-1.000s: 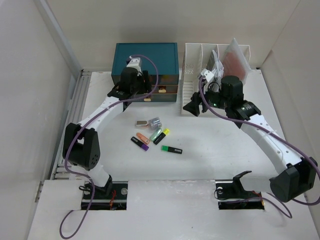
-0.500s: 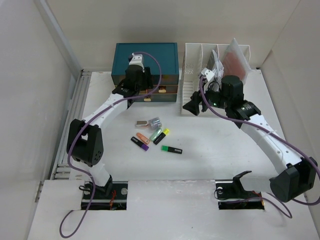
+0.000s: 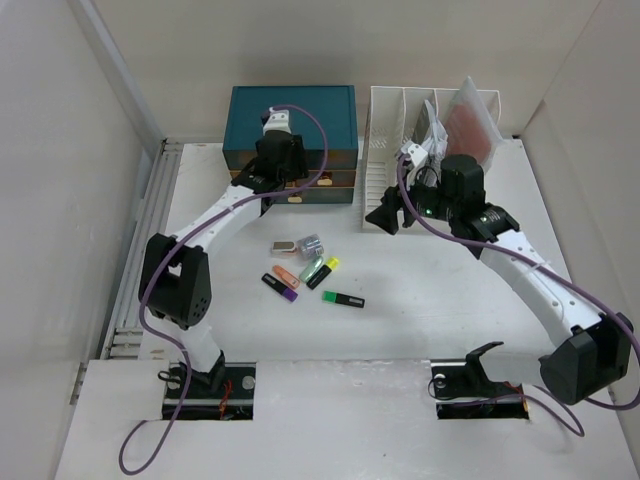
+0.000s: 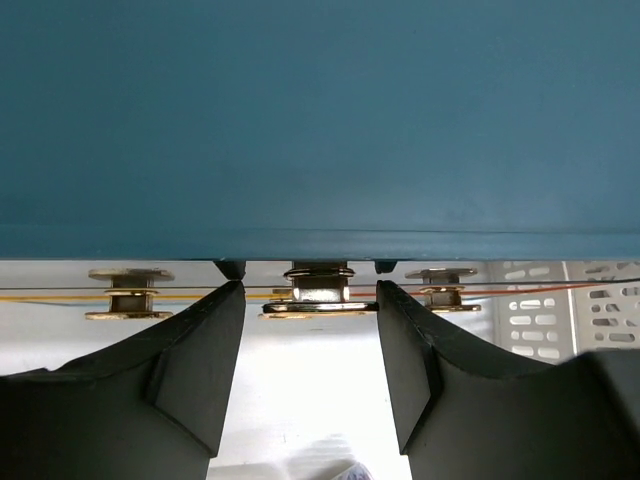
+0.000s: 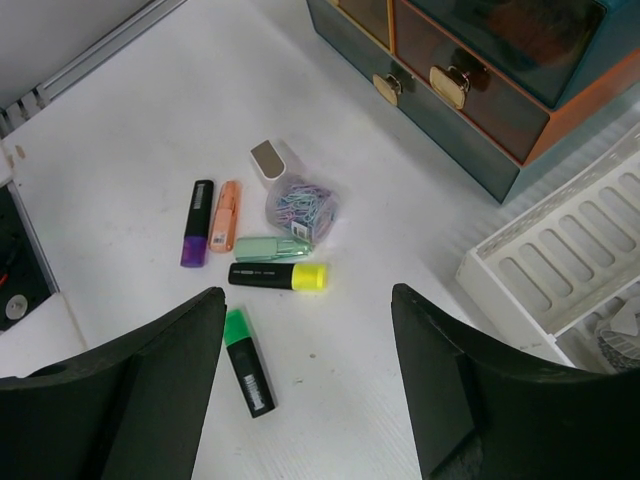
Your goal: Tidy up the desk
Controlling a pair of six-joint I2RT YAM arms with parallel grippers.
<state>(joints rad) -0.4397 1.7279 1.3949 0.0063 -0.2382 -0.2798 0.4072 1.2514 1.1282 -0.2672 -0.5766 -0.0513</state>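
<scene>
The white desk (image 3: 430, 300) carries a loose cluster of highlighters: purple (image 3: 279, 287), orange (image 3: 286, 277), mint (image 3: 312, 268), yellow (image 3: 323, 272) and green (image 3: 343, 299). A clear box of paper clips (image 3: 309, 243) lies just behind them. My left gripper (image 3: 283, 188) is at the front of the teal drawer cabinet (image 3: 290, 115). In the left wrist view it (image 4: 310, 290) stands open astride a gold drawer knob (image 4: 318, 295), with the right finger at the knob's plate. My right gripper (image 3: 385, 215) hangs open and empty above the desk (image 5: 330, 400), right of the highlighters.
A white slotted file rack (image 3: 390, 150) stands right of the cabinet, holding papers and a reddish pouch (image 3: 468, 125). A small white block with a grey face (image 5: 270, 158) lies beside the clip box (image 5: 300, 205). Two more gold knobs (image 4: 130, 295) flank the straddled one. Walls close in on both sides.
My left gripper has shifted slightly toward the cabinet front and its jaws have narrowed slightly round the knob. The right arm has stayed put.
</scene>
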